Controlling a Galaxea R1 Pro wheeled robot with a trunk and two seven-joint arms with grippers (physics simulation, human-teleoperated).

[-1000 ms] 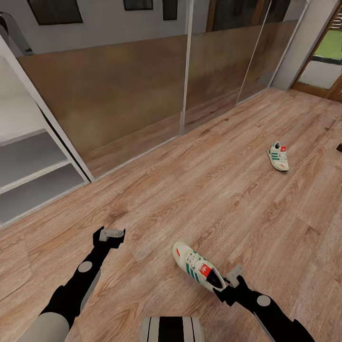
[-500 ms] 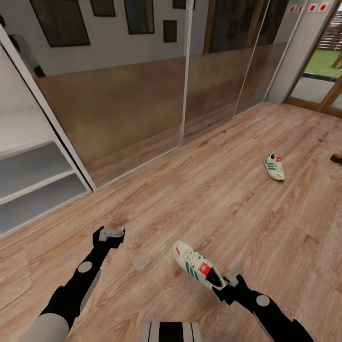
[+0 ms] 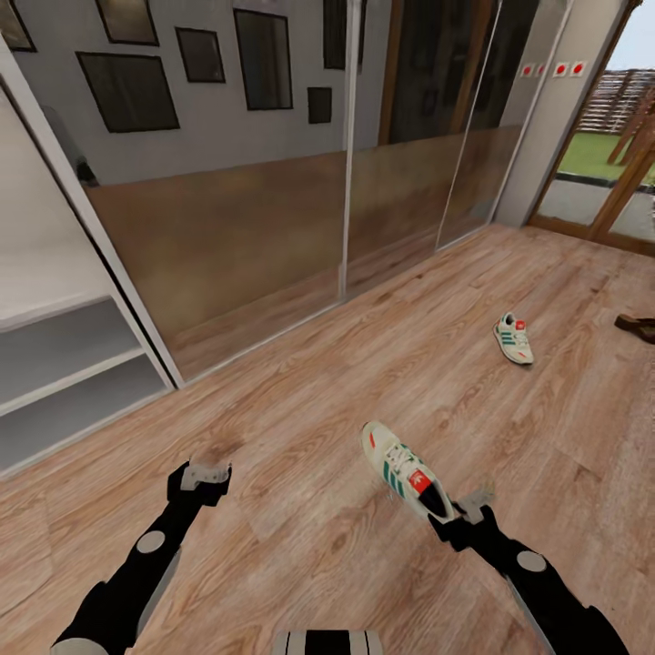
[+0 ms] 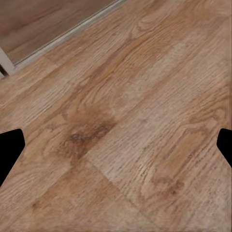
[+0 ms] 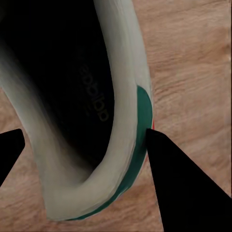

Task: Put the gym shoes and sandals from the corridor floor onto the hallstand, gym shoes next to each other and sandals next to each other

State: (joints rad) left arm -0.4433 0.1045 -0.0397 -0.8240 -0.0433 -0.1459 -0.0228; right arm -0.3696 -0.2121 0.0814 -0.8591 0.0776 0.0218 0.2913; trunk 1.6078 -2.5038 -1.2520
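Currently, the nearer gym shoe (image 3: pixel 405 470) is clamped at its heel by the right hand (image 3: pixel 458 514), clear of the corridor floor (image 3: pixel 364 382). The left hand (image 3: pixel 206 474), fingers apart, is carried empty. Level transport toward the hallstand (image 3: pixel 64 364) is advised; the second gym shoe (image 3: pixel 514 337) lies well apart.

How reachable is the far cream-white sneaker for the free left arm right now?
Probably not reachable: that far cream-white sneaker lies well across the wood-plank floor, beyond the left gripper, on the robot's right side. Nothing blocks it; distance does.

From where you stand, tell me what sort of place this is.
Probably a home corridor: wood-plank floor, mirrored sliding doors along one wall, a glazed exit door to a garden, and sneakers, one on the floor.
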